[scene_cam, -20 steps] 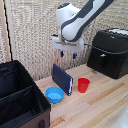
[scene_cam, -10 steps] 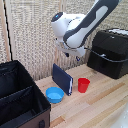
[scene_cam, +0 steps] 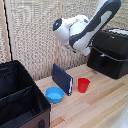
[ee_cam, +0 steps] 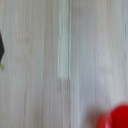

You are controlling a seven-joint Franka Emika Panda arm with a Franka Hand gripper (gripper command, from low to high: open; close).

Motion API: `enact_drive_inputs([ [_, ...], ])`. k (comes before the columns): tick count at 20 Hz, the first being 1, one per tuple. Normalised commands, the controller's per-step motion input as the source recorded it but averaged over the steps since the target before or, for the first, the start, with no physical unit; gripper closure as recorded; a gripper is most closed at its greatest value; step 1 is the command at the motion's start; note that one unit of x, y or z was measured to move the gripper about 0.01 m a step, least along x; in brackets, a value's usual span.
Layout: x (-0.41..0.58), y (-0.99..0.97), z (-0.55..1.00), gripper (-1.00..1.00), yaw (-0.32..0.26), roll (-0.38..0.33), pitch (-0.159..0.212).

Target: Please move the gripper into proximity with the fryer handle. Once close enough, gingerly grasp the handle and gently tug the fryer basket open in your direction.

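Note:
In the exterior view the boxy black fryer (scene_cam: 114, 52) stands at the back right of the wooden table. Its front section, the fryer basket (scene_cam: 102, 62), faces the exterior view's left. A short black fryer handle (scene_cam: 103, 56) juts from it. The white-and-grey arm (scene_cam: 82, 30) hangs blurred just left of the fryer. The gripper (scene_cam: 87, 50) is at its lower end, close to the fryer's front. Its fingers are too blurred to make out. The wrist view shows only blurred table wood, part of a red cup (ee_cam: 116, 118) and a dark object's corner at the left edge; no fingers show there.
A red cup (scene_cam: 83, 85), a flat dark-blue slab (scene_cam: 62, 78) standing on edge and a blue bowl (scene_cam: 54, 94) sit mid-table. A large black fabric case (scene_cam: 20, 100) fills the exterior view's lower left. A wicker screen stands behind.
The arm has swung toward the exterior view's right, from above the slab and cup to beside the fryer's front, and the wrist has turned.

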Motion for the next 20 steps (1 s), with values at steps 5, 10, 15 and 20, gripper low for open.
enact_drive_inputs([
  [5, -0.189, -0.57, -0.37, -1.00, 0.089, -0.228, -0.112],
  [10, -0.249, -0.62, -0.33, -1.00, 0.091, -0.100, -0.085],
  [15, -0.251, -0.68, -0.25, -1.00, 0.090, -0.001, -0.055],
  [20, -0.185, -0.68, -0.22, -1.00, 0.115, 0.008, -0.021],
])
